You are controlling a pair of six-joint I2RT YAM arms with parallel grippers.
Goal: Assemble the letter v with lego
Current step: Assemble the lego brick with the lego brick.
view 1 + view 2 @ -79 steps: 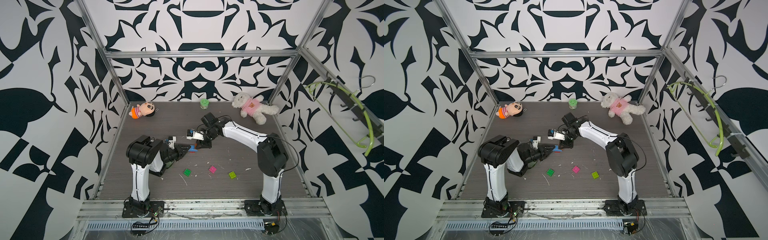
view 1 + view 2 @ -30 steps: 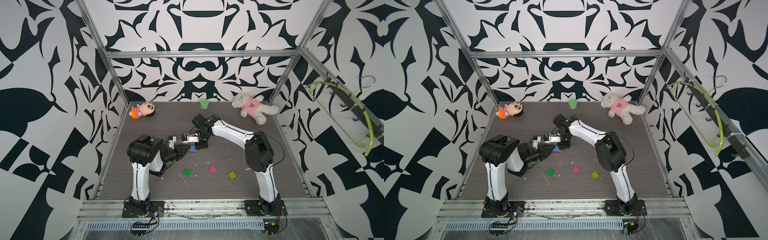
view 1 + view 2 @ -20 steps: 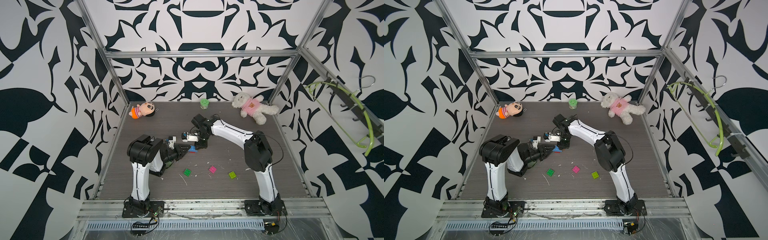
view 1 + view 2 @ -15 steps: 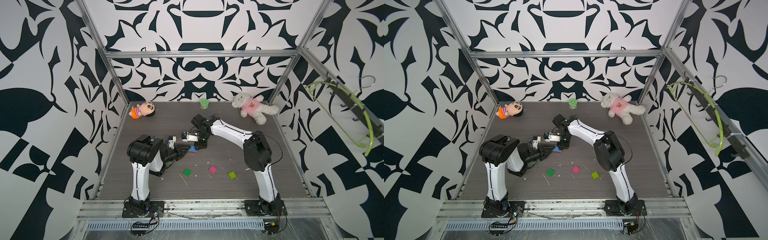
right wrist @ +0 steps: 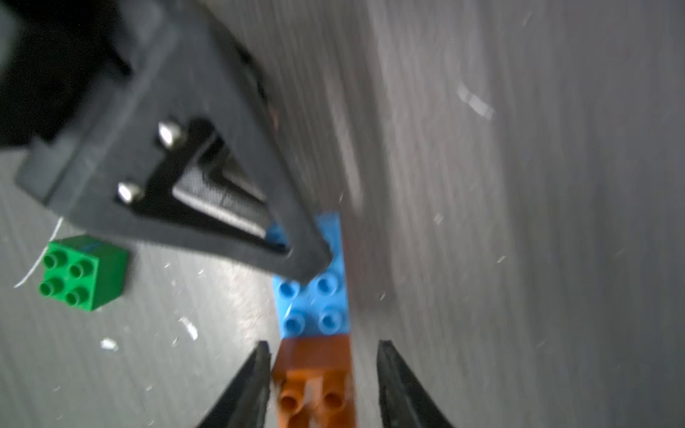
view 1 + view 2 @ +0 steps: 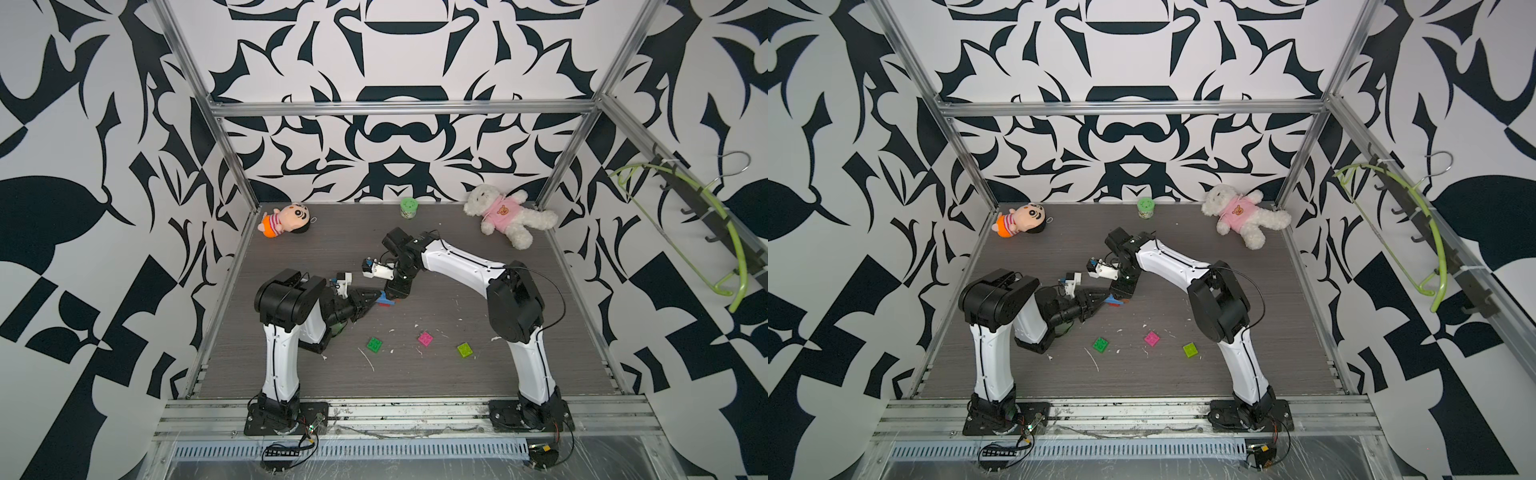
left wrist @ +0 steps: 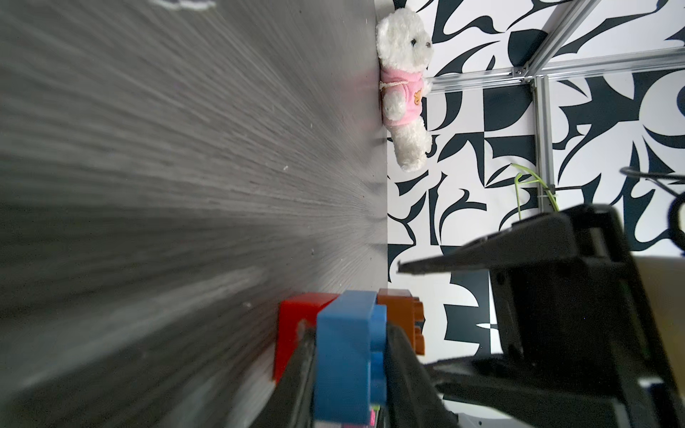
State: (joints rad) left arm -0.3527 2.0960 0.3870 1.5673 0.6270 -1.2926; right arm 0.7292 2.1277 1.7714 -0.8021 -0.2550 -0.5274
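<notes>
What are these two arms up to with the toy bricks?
They are pulling bricks apart. The left gripper clamps the blue brick, a red brick against it. The right gripper stands open around the orange-brown brick at the blue one's end. A green brick, pink brick and lime brick lie loose nearby.

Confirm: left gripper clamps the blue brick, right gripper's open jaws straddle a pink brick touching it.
Not pink: the right wrist view shows an orange-brown brick between the right gripper's open jaws. The left gripper does clamp the blue brick.
</notes>
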